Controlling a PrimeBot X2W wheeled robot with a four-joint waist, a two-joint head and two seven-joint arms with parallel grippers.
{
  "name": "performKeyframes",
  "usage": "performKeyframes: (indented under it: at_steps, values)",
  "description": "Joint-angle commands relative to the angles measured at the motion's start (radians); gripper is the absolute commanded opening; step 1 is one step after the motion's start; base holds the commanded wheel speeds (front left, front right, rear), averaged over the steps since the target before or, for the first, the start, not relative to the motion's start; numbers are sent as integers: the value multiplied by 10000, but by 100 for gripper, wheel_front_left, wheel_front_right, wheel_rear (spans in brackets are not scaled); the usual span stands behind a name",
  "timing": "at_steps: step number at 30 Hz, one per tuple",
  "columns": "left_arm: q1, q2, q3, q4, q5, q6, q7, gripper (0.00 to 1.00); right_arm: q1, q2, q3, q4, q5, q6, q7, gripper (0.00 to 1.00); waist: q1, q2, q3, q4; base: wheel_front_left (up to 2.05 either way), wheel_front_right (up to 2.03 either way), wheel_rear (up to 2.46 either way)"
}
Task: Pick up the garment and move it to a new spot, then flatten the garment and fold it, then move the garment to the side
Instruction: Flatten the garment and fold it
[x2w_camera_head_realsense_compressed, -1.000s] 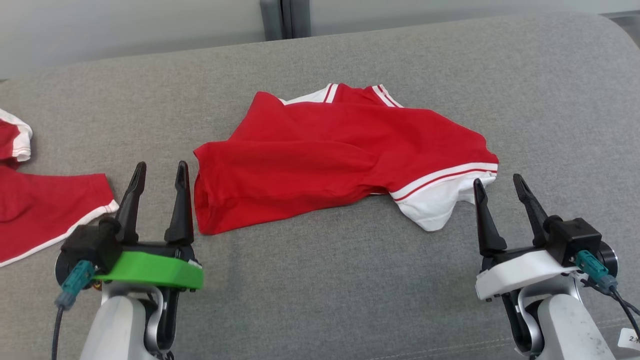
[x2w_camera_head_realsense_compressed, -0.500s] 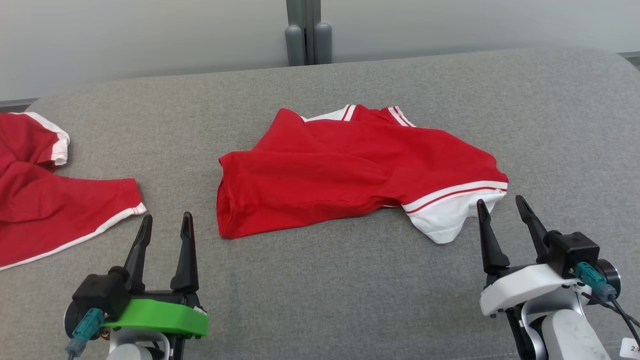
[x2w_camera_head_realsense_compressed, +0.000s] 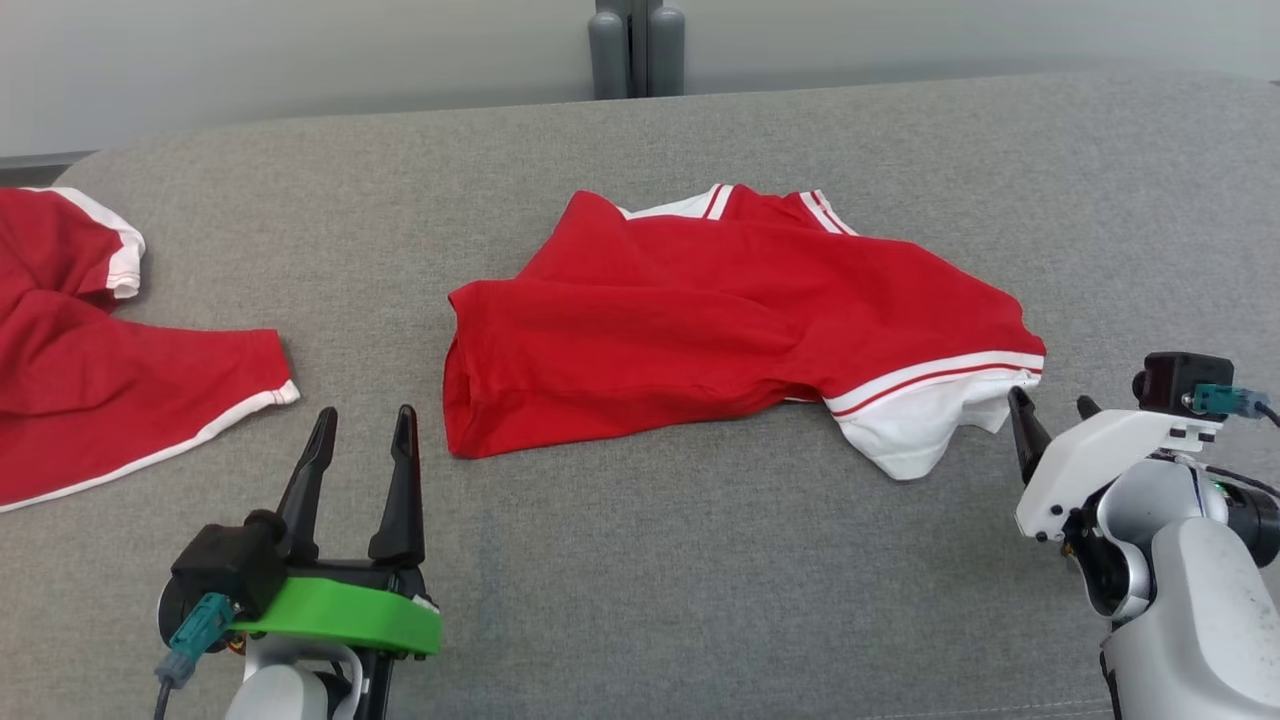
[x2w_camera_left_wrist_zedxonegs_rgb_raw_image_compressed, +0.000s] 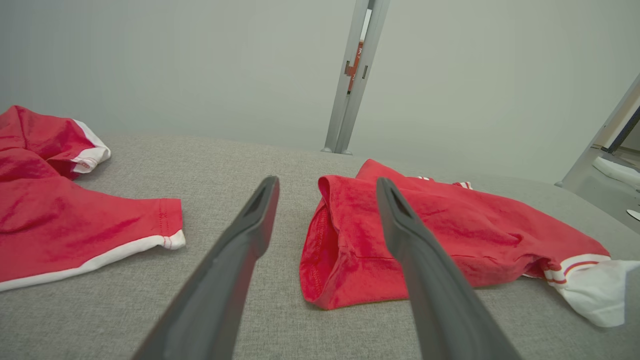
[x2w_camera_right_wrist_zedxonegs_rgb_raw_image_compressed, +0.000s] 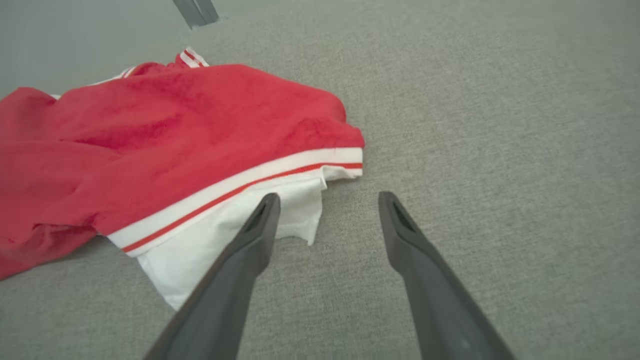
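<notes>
**A:** What sits closest?

**B:** Both grippers, low over the grey fabric surface (x2w_camera_head_realsense_compressed: 640, 580). The left gripper (x2w_camera_head_realsense_compressed: 365, 410), on its green mount, has its two dark fingers spread wide with nothing between them. The right gripper (x2w_camera_head_realsense_compressed: 1050, 398), on the white mount, is just as wide and just as empty, and it leans in toward the cloth.

**A:** And the garment?

**B:** The red garment (x2w_camera_head_realsense_compressed: 720, 320) lies rumpled on the surface, ahead of both grippers and between them. Its folded red end is just ahead of the left gripper and off to that gripper's right. Its white hem, with a red stripe, lies just ahead of the right gripper and to that gripper's left. The inner fingertip there is right at the white flap, and I cannot tell whether it touches.

**A:** Anything farther out?

**B:** A second red garment (x2w_camera_head_realsense_compressed: 100, 380) with white edging lies out to the left of the left gripper, well apart from the first. Beyond everything, past the far edge of the surface, a grey post (x2w_camera_head_realsense_compressed: 637, 45) stands against a pale wall (x2w_camera_head_realsense_compressed: 300, 60).
</notes>
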Motion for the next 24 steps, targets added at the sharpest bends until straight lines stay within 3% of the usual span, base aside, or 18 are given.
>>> performKeyframes:
  at_steps: [1, 5, 14, 15, 16, 17, 24]
  values:
    - [-188, 42, -12, 7, -21, -44, 1, 100, -145, -8, 12, 199, -56, -4, 288, 100, 0, 0, 149, 108, 0, 0, 0]
    - [-317, 58, -57, -28, -44, -44, 1, 100, -429, -103, 203, 657, -371, -3, 780, 100, 0, 0, 354, 190, 0, 0, 0]
    - [-508, 173, -71, -28, -86, -45, 1, 100, -1132, -317, 307, 1901, -1129, -3, 547, 100, 0, 0, 616, 272, 0, 0, 0]
    - [-522, 176, -79, -23, -89, -45, -1, 100, -1202, -357, 327, 2048, -1202, -4, 536, 88, 0, 0, 626, 280, 0, 0, 0]
    - [-546, 178, -84, -16, -95, -45, -1, 100, -1266, -380, 326, 2203, -1256, -4, 483, 17, 0, 0, 634, 289, 0, 0, 0]
    - [-563, 177, -89, -10, -95, -45, -1, 100, -1290, -366, 327, 2327, -1262, -4, 450, 0, 0, 0, 635, 294, 0, 0, 0]
    - [-475, 131, -43, -9, -67, -45, 1, 100, -906, -370, 377, 2343, -822, -4, -222, 0, 0, 0, 514, 254, 0, 0, 0]
